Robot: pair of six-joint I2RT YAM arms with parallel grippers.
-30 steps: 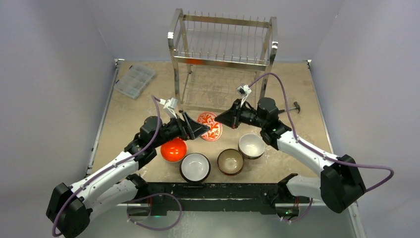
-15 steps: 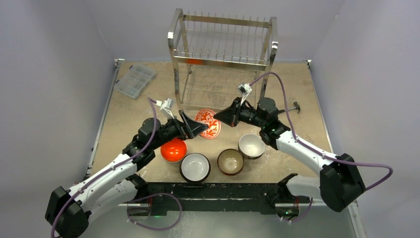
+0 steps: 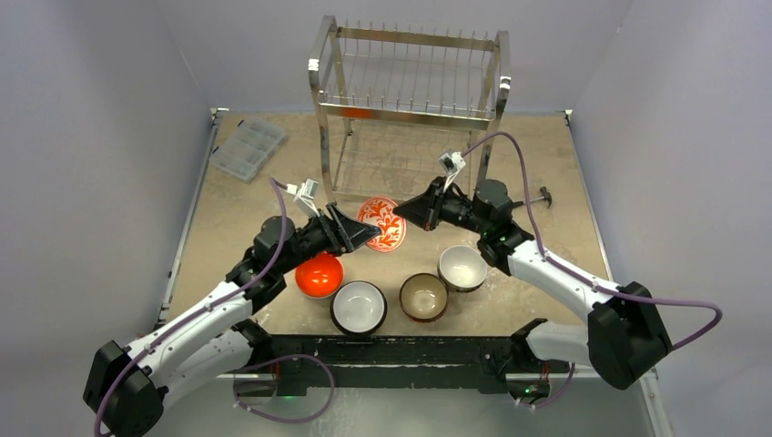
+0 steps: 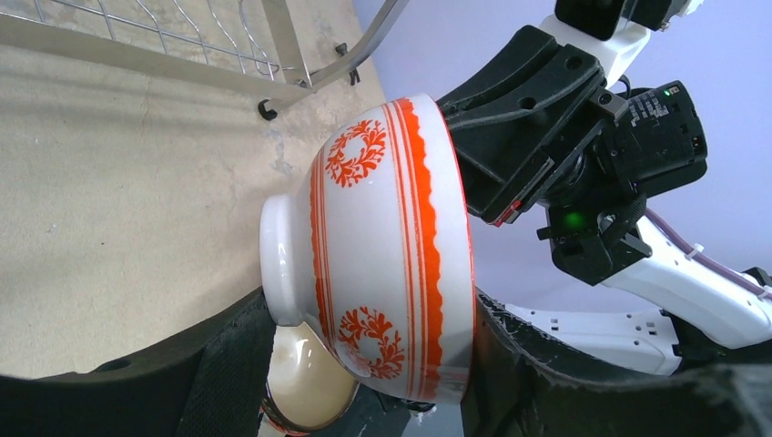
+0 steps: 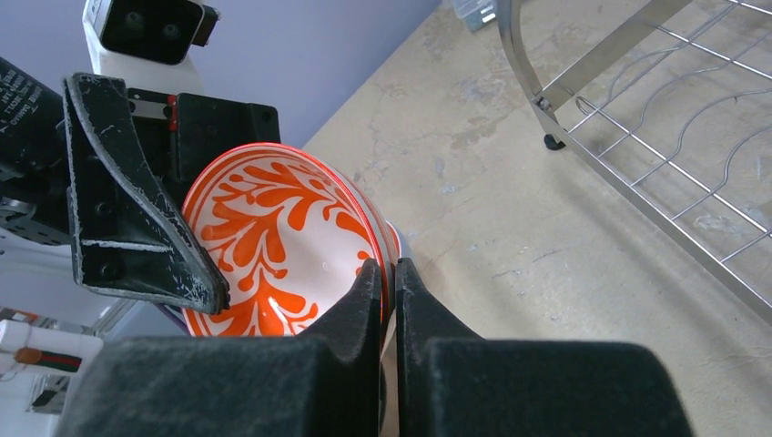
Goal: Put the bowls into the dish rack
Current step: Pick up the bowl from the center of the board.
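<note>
A white bowl with orange patterns (image 3: pixel 383 224) is held on its side well above the table, in front of the dish rack (image 3: pixel 410 86). My left gripper (image 3: pixel 360 233) spans it from foot to rim, both fingers against the bowl (image 4: pixel 382 246). My right gripper (image 5: pixel 386 266) is shut on the rim of the same bowl (image 5: pixel 273 228) from the opposite side. Near the front edge stand an orange-red bowl (image 3: pixel 319 275), a dark-rimmed bowl with a white inside (image 3: pixel 358 306), a brown bowl (image 3: pixel 423 296) and a white bowl (image 3: pixel 462 267).
The rack's lower wire shelf (image 5: pixel 655 155) lies just behind the held bowl, and its leg (image 4: pixel 282 45) stands close by. The rack's upper tier is empty. A clear compartment box (image 3: pixel 248 148) lies at the back left. A small dark tool (image 3: pixel 543 196) lies at the right.
The left gripper's jaws have come in onto the patterned bowl, and the bowl with both grippers has shifted slightly towards the rack. The right gripper has kept its hold on the rim.
</note>
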